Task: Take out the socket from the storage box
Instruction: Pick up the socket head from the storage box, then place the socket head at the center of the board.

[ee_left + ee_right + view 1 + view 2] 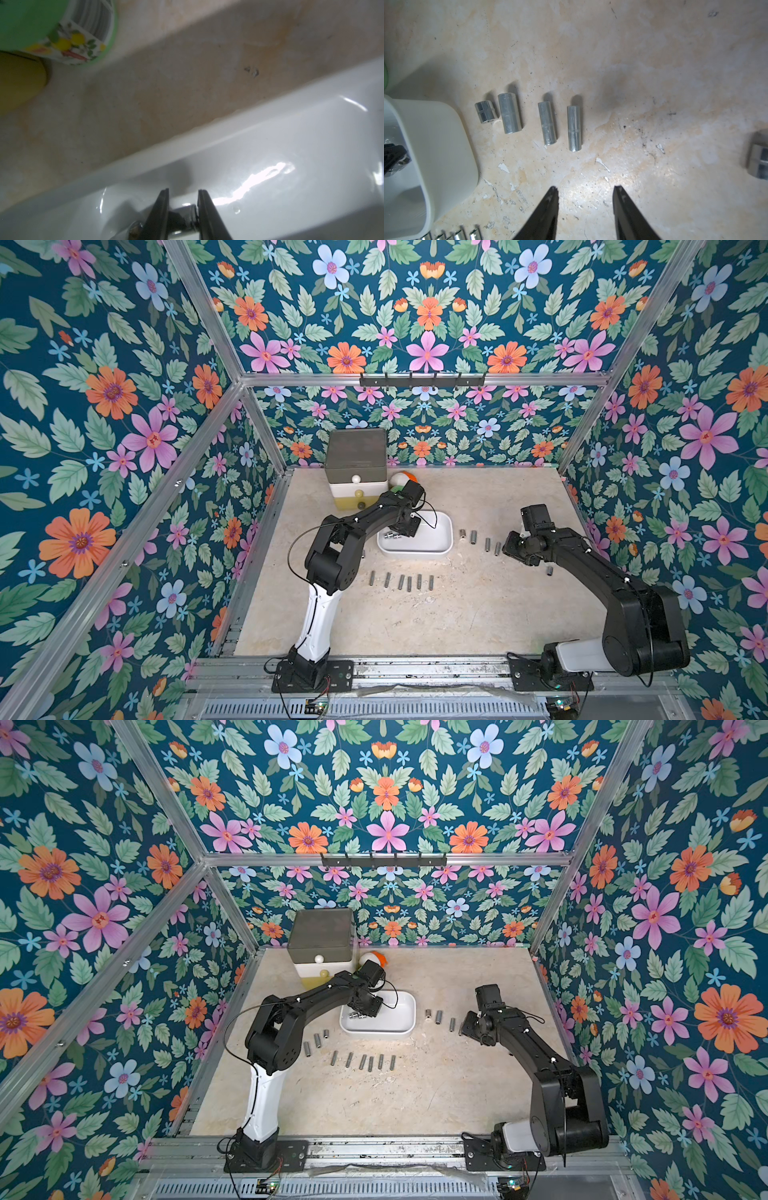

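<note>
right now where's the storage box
In a top view the storage box sits in front and right of the drawer tower; the left wrist view shows the left tool inside it.

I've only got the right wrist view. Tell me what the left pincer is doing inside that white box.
Observer: The left pincer is inside the storage box, fingers pressed either side of a socket.
Operator: Count the row on the robot's side of the box.
Observer: The row of six sockets lies there, side by side.
Operator: Name what stands at the back.
Observer: A drawer tower stands at the table's back edge.
</note>
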Controlling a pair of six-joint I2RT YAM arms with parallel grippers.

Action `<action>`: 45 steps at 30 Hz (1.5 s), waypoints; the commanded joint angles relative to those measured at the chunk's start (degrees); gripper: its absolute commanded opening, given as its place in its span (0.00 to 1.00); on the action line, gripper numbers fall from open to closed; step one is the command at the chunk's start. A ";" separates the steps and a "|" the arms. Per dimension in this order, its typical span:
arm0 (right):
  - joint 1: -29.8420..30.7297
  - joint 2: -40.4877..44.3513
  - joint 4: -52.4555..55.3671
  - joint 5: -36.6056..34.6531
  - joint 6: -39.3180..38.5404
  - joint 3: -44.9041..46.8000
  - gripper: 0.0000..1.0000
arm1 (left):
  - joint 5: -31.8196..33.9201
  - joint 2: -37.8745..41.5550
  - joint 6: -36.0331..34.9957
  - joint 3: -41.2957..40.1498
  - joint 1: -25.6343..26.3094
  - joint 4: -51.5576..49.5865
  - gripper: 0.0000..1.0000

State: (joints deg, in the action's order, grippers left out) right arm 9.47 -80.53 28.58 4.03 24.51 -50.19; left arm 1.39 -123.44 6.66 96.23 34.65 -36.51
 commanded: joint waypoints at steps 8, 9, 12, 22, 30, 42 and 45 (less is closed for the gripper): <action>0.05 0.24 -0.28 -0.25 -0.25 0.10 0.48 | -0.03 3.68 4.93 -0.37 0.03 -1.14 0.15; -0.04 0.12 -0.16 -0.17 -0.25 0.10 0.48 | 0.15 4.25 5.54 -0.42 -0.02 -1.40 0.15; 0.08 0.31 -0.22 -0.14 -0.25 0.27 0.48 | 1.28 6.92 7.59 -2.09 -0.11 -1.72 0.15; 0.05 0.60 -0.26 0.18 -0.25 0.05 0.48 | 6.93 28.06 19.53 -23.31 -3.38 -0.62 0.15; 0.05 1.19 -0.34 -0.66 -0.18 -0.07 0.48 | 15.31 47.98 31.74 -42.35 -6.31 -3.05 0.19; -4.11 6.30 -0.94 -10.69 2.75 1.35 0.51 | 19.05 58.40 42.48 -58.61 -9.15 -1.81 0.17; -4.11 6.12 -1.10 -9.81 2.51 1.22 0.51 | 19.26 56.29 42.65 -59.53 -9.78 0.04 0.17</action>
State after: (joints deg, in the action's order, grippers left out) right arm 5.45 -74.54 28.16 -5.91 26.92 -48.82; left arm 19.84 -66.19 47.81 37.17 25.36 -39.48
